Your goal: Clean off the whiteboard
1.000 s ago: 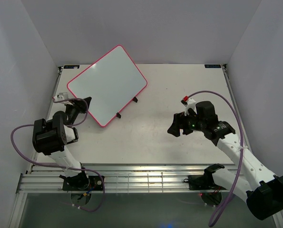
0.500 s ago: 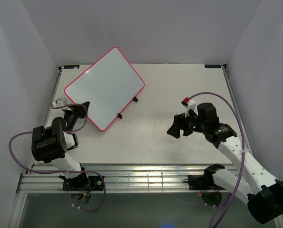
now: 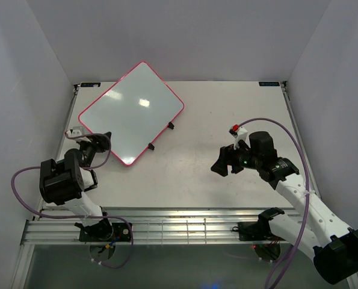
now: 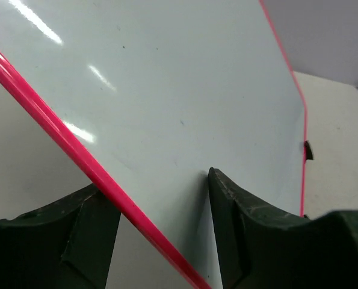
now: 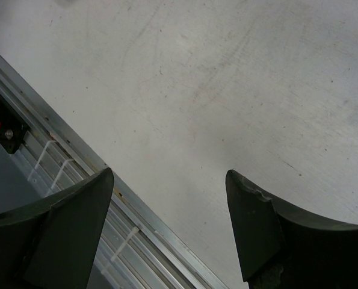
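Left gripper (image 4: 159,198) astride pink rim of whiteboard (image 4: 185,90), jaws apart

The surface (image 3: 227,114) is a pale, off-white sheet, faintly scuffed and scratched where the right wrist view shows it close. A slatted metal rail (image 3: 185,227) runs along its near edge. Toward the far left corner stands the whiteboard (image 3: 130,111), pink-rimmed, its face blank, tilted on a black wire stand (image 3: 170,126) whose two feet seem to rest on the surface.
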